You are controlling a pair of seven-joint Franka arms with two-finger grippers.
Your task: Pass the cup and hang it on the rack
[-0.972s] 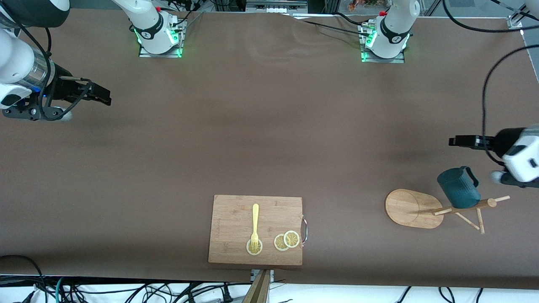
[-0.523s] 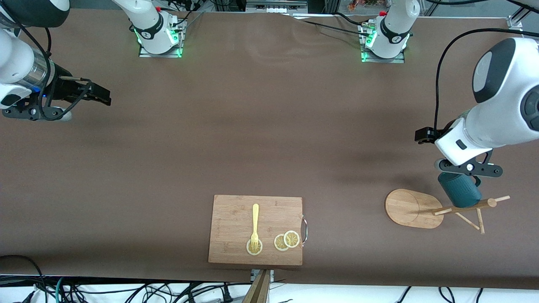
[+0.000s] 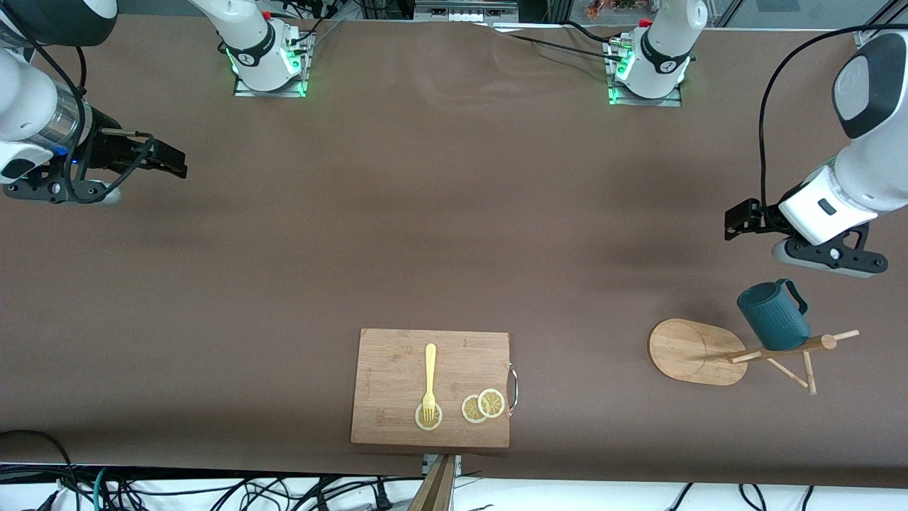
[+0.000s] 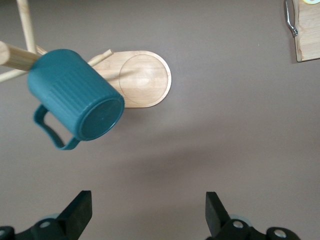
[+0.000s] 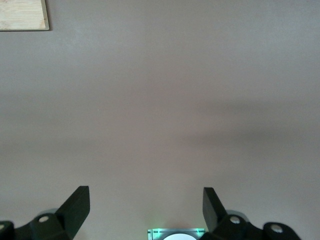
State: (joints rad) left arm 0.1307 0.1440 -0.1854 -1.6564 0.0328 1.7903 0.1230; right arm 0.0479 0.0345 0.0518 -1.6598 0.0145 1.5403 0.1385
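Observation:
The dark teal ribbed cup (image 3: 772,317) hangs on a peg of the bamboo rack (image 3: 691,351) near the left arm's end of the table. In the left wrist view the cup (image 4: 75,97) shows its bottom and loop handle, with the rack's oval base (image 4: 145,77) beside it. My left gripper (image 3: 739,218) is open and empty, in the air over bare table and apart from the cup; its own view (image 4: 148,212) shows only table between the jaws. My right gripper (image 3: 170,162) is open and empty and waits at the right arm's end (image 5: 146,210).
A rectangular wooden cutting board (image 3: 394,365) lies near the front edge at mid-table. It carries a yellow fork (image 3: 429,376) and lemon slices (image 3: 483,406). Its corners show in the wrist views (image 4: 307,35) (image 5: 22,15). A lit arm base (image 5: 175,234) shows under the right gripper.
My left gripper was over the cup half a second ago and has drawn away toward the robots' bases. The cup stays hanging on the rack. The right arm has not moved.

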